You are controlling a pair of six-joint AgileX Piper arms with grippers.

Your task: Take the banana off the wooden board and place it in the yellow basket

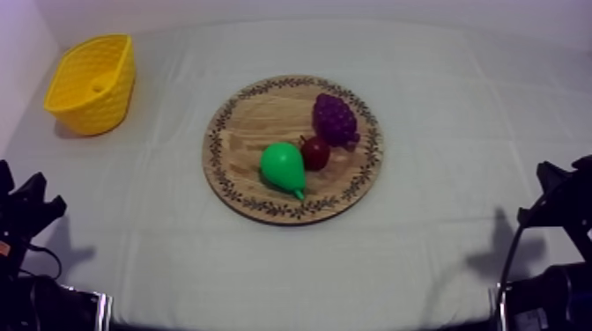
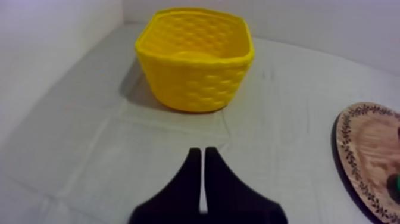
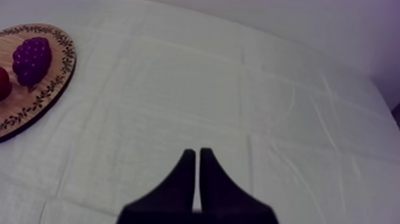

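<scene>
Our left claw (image 2: 200,151) is closed on nothing, its two black fingers lying together as a narrow wedge above the cloth of the desk (image 1: 440,132), and it faces the yellow basket (image 2: 196,89). Our right claw (image 3: 194,151) is likewise pressed shut and empty, low over bare cloth, with the edge of the wooden board (image 3: 56,80) off to one side. From above, both arms sit low at their own sides. The board carries a green pear (image 1: 283,167), a small red fruit (image 1: 315,153) touching it, and purple grapes (image 1: 336,118). Inside the basket a smooth yellow shape (image 2: 196,55) lies below the rim. We cannot tell whether it is the banana.
</scene>
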